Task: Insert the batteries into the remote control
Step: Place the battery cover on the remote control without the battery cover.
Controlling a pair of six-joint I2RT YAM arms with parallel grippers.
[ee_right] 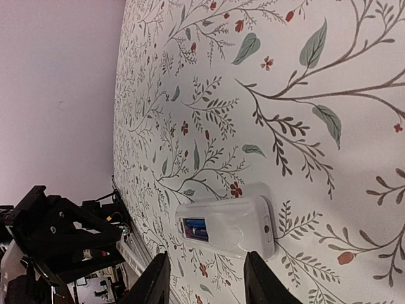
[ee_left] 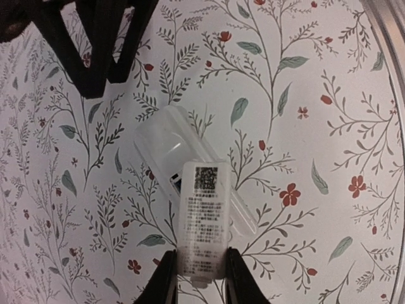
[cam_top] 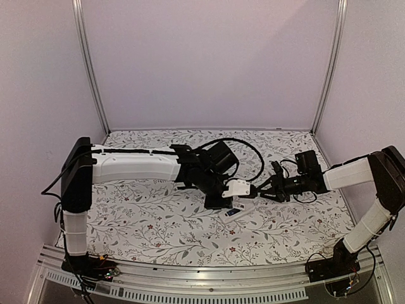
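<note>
**A:** Left wrist view first. What does the left gripper (ee_left: 201,282) have?

**B:** Its fingers (ee_left: 166,282) come in at 6 o'clock in the picture. They are clamped on either side of a labelled white cover (ee_left: 204,218), which has a square code printed near its far end.

**A:** And the remote control?

**B:** The remote control (ee_left: 163,140) lies flat on the flower-patterned table (ee_left: 342,126), beyond the cover. It runs from about 11 o'clock to 4 o'clock, and the cover hides its middle. I cannot tell whether the two touch. A dark patch shows at the cover's 10 o'clock corner, too small to name.

**A:** Right wrist view?

**B:** The right gripper (ee_right: 205,278) has its fingers apart at 6 o'clock, with nothing between them. The remote control lies on the table just at their 12 o'clock, bay side up. The blue battery (ee_right: 195,228) sits in the bay, towards the remote's 9 o'clock end. A darker shape lies against it, too dim to name.

**A:** Top view?

**B:** The two arms meet at about 5 o'clock from the middle of the picture. The remote control lies on the table there, with a blue spot showing on it. The cover is held just at its 12 o'clock. The right gripper hovers at the remote's 2 o'clock, near it but apart.
</note>
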